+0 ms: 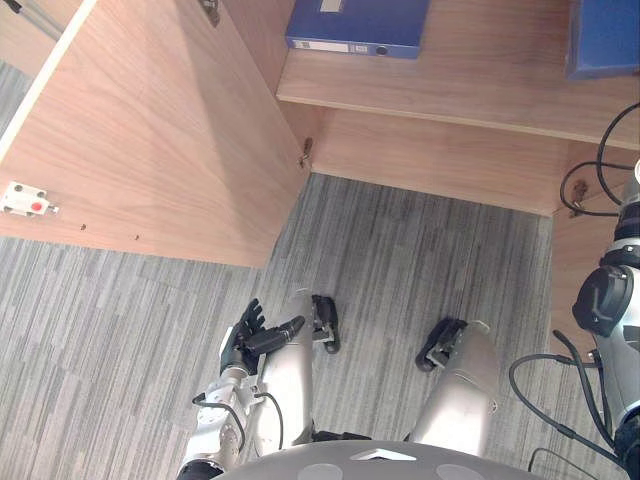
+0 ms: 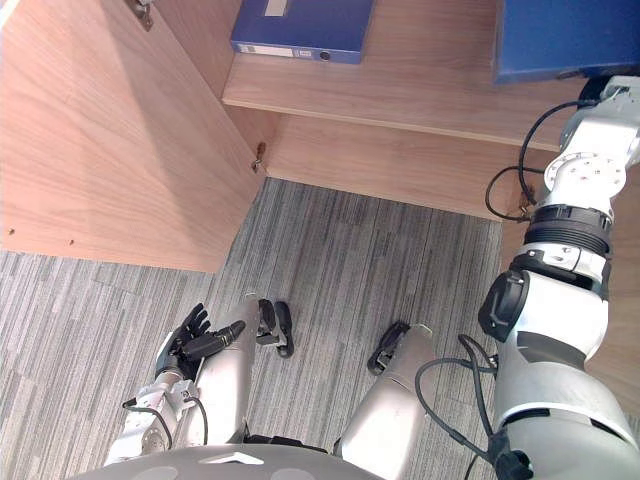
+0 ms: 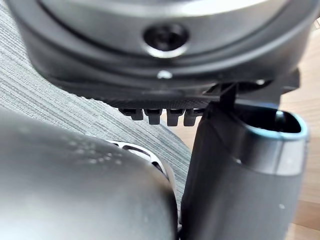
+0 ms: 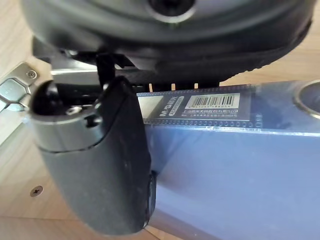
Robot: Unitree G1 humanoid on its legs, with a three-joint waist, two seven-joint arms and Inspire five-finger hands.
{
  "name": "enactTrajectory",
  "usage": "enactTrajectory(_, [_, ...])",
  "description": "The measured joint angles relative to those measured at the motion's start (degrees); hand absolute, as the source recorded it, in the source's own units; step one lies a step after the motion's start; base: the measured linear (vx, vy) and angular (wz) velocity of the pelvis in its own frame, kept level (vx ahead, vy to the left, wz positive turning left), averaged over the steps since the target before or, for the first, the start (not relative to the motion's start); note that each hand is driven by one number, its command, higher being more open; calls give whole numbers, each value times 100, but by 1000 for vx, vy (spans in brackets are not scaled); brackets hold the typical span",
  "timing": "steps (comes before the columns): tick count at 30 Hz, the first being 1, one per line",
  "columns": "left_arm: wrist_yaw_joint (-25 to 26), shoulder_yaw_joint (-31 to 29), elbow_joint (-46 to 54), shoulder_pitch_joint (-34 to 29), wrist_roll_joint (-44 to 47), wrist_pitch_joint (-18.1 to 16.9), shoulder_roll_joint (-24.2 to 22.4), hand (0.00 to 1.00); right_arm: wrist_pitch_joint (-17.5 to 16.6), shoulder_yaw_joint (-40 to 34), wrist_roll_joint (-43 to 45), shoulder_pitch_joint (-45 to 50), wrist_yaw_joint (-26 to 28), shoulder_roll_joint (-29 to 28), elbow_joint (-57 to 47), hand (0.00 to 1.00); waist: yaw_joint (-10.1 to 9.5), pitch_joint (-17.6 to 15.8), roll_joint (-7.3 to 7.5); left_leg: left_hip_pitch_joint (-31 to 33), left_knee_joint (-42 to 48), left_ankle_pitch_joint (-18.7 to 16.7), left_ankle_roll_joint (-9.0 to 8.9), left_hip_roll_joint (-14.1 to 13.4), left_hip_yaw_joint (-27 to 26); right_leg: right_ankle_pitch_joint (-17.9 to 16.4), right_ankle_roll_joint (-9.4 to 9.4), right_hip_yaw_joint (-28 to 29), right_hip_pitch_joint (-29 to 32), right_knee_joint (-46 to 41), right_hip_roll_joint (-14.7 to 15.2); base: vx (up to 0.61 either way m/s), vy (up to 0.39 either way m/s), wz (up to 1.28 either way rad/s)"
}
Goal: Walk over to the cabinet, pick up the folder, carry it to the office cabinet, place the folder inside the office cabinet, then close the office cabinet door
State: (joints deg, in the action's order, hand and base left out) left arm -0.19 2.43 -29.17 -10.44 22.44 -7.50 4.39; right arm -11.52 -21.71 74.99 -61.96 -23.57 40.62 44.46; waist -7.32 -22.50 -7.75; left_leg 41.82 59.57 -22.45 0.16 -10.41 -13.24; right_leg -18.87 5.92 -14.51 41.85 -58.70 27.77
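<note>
**Reaching up to the folder, grip unreadable**

Cannot tell whether the dark right hand (image 4: 100, 165) grips: shows as a thumb laid against the barcoded blue plastic folder (image 2: 560, 35) (cropped by the head views' top edge). Sits at the right end of the light wooden cabinet shelf (image 1: 450, 95), well apart from a flat-lying blue ring binder (image 1: 355, 25). Has the right arm stretched up to it. Holds the left hand (image 1: 250, 335) low over grey striped carpet (image 1: 120, 330), fingers relaxed and straight.

- The cabinet's wooden shelf (image 1: 470, 85) runs from 12 to 2 o'clock.
- A blue lever-arch folder (image 1: 355, 22) lies flat on it at 12 o'clock, spine toward the shelf's front edge.
- A second blue folder (image 2: 560, 35) sits at 1 o'clock, well apart.
- The grey striped carpet floor (image 1: 420, 250) spreads below, toward 6 o'clock.
</note>
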Motion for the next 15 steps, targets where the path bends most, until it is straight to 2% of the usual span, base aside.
enactTrajectory(5, [2, 100, 283, -134, 34, -2, -10, 100, -274, 267, 15, -821, -130, -148, 0, 0, 51, -35, -150, -45, -2, -6, 10, 8, -36, 7, 11, 62, 16, -21, 10, 18, 32, -3])
enactTrajectory(9, [-39, 250, 302, -114, 178, -3, -10, 100, -418, 422, 10, -898, -215, -274, -6, 0, 25, -75, -212, -25, 70, -9, 5, 16, -18, -21, 8, 100, 63, -132, 31, -9, 6, 0])
enactTrajectory(12, [-58, 239, 387, -110, 250, -4, 14, 100, -464, 424, -3, -897, -214, -274, -51, 0, -23, -94, -226, 179, 337, -81, -26, 17, 65, -141, 0, 175, 273, -426, 99, -60, 34, 4])
enactTrajectory(15, [-65, 242, 465, -83, 273, -9, 34, 100, -646, 319, -4, -870, -219, -287, -447, 0, -27, -143, -300, 611, 908, -260, -42, -49, 223, -361, -13, 263, 663, -973, 122, -101, 23, 7])
